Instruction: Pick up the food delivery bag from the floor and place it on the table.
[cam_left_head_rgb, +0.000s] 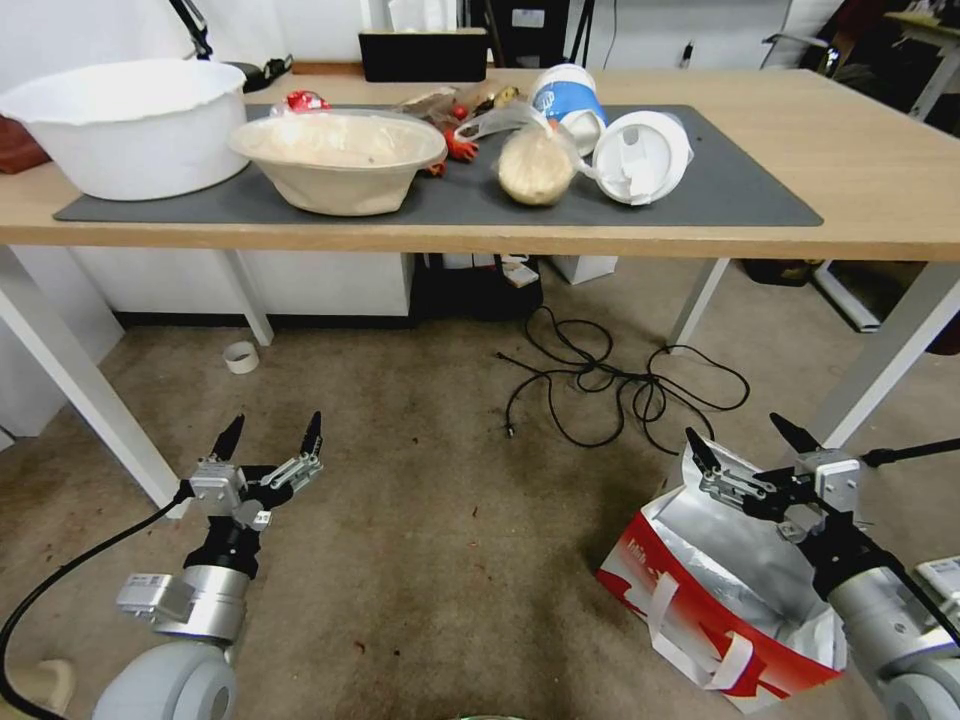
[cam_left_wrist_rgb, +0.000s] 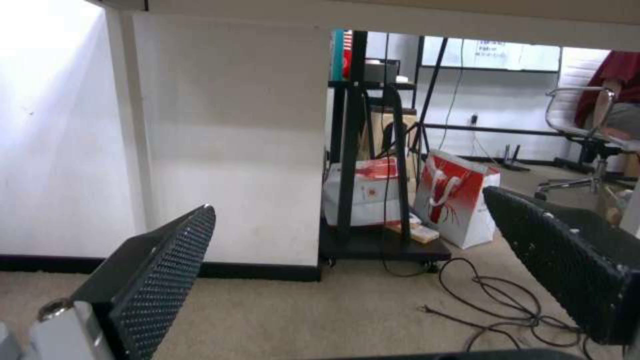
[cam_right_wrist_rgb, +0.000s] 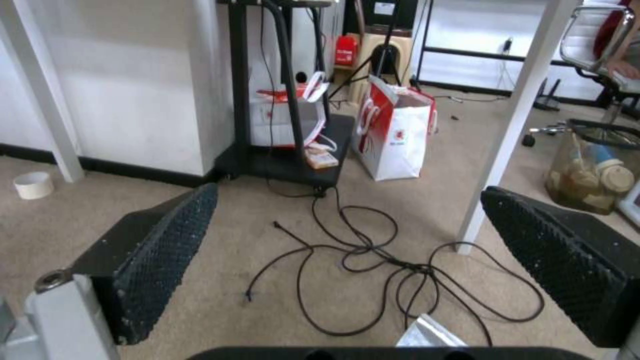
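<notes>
Foil-lined red-and-white food delivery bag (cam_left_head_rgb: 720, 590) gapes beneath spread right gripper (cam_left_head_rgb: 745, 447); left gripper (cam_left_head_rgb: 270, 437) spread

No lettering on the food delivery bag (cam_left_head_rgb: 700, 590) can be read

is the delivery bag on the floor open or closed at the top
Open. In the head view the food delivery bag sits on the carpet with its mouth spread, silver lining exposed; the right hand is above its rim, fingers apart.
</notes>
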